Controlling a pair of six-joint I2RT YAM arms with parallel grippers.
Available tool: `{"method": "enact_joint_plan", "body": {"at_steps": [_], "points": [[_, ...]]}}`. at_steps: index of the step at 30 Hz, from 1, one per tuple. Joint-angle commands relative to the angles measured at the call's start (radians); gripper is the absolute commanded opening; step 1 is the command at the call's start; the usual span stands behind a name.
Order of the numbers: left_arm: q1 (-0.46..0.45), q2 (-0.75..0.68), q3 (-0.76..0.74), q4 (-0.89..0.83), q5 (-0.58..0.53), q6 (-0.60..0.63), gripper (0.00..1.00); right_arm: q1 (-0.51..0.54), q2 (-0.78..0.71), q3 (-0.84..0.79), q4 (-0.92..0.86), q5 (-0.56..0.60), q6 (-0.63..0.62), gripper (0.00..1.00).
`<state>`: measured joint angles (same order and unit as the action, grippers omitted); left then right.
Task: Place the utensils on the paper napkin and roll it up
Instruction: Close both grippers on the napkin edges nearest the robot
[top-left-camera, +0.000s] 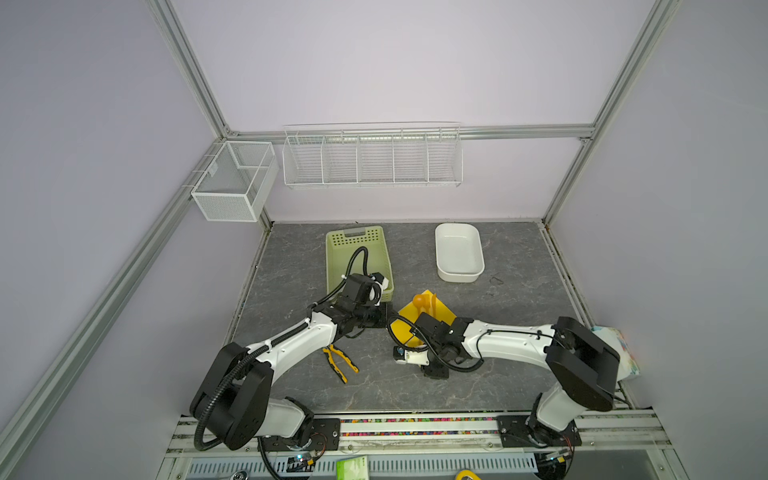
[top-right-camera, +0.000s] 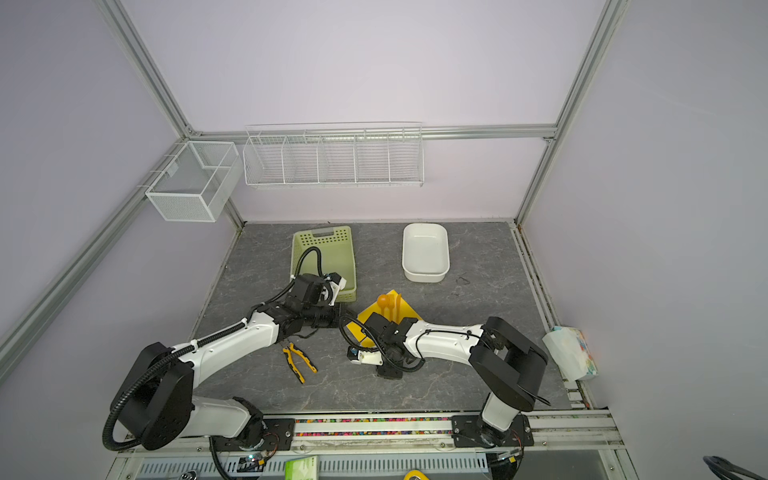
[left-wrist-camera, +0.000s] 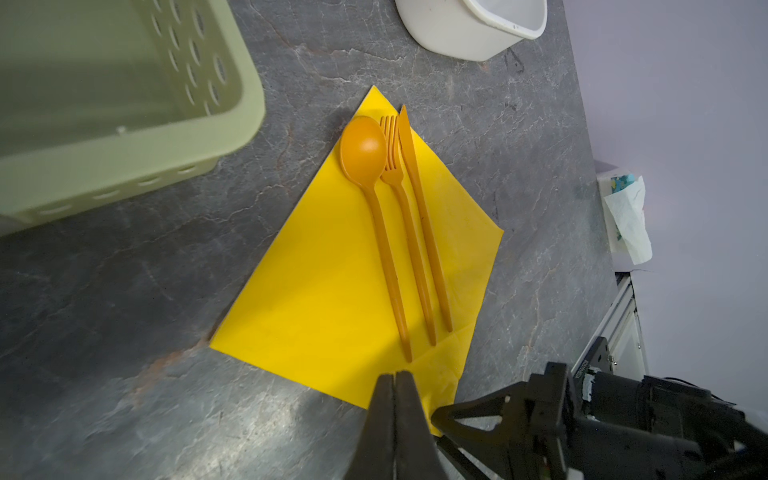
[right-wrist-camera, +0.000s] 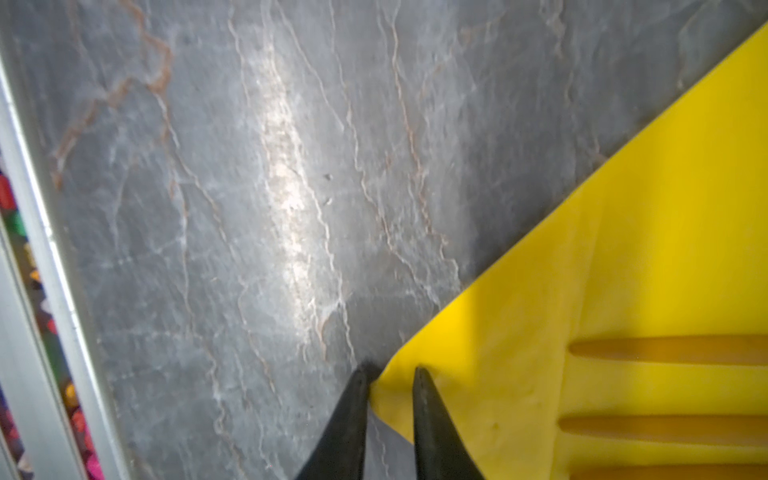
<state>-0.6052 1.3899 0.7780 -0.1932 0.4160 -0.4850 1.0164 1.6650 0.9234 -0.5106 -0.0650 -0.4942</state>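
We see slim orange plastic utensils (left-wrist-camera: 413, 249) on the bright yellow paper napkin (left-wrist-camera: 332, 270); right end effector (right-wrist-camera: 390, 371), slightly open, straddles its corner; left end effector (left-wrist-camera: 395, 375), closed empty, beside it.

Both top views: even, diffuse light, with straight lines bowed near the edges. Right wrist view: blurred, with a glare streak on the table (right-wrist-camera: 286, 199) running twelve to six o'clock.

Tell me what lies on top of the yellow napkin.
An orange spoon, fork and knife lie side by side on the napkin. In both top views the right arm covers their handle ends and the napkin's near part; anything beneath the paper is hidden.
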Motion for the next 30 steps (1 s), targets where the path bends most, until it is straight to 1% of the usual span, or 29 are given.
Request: {"method": "enact_joint_plan", "body": {"at_steps": [1, 5, 17, 22, 30], "points": [[-0.002, -0.006, 0.026, -0.010, -0.013, 0.015, 0.00, 0.005, 0.016, 0.003, -0.037, -0.007, -0.023, 0.18], [-0.002, -0.001, 0.025, -0.007, -0.006, 0.016, 0.00, 0.005, -0.013, 0.009, -0.035, -0.011, -0.023, 0.14], [-0.003, 0.003, 0.015, 0.014, 0.012, 0.011, 0.00, -0.001, -0.097, 0.040, -0.070, 0.004, -0.036, 0.12], [-0.002, -0.007, -0.004, 0.018, 0.023, -0.001, 0.00, -0.017, -0.103, 0.058, -0.077, 0.001, -0.042, 0.11], [-0.004, -0.055, -0.092, 0.076, 0.079, -0.043, 0.00, -0.060, -0.084, 0.083, -0.075, -0.006, -0.053, 0.11]]}}
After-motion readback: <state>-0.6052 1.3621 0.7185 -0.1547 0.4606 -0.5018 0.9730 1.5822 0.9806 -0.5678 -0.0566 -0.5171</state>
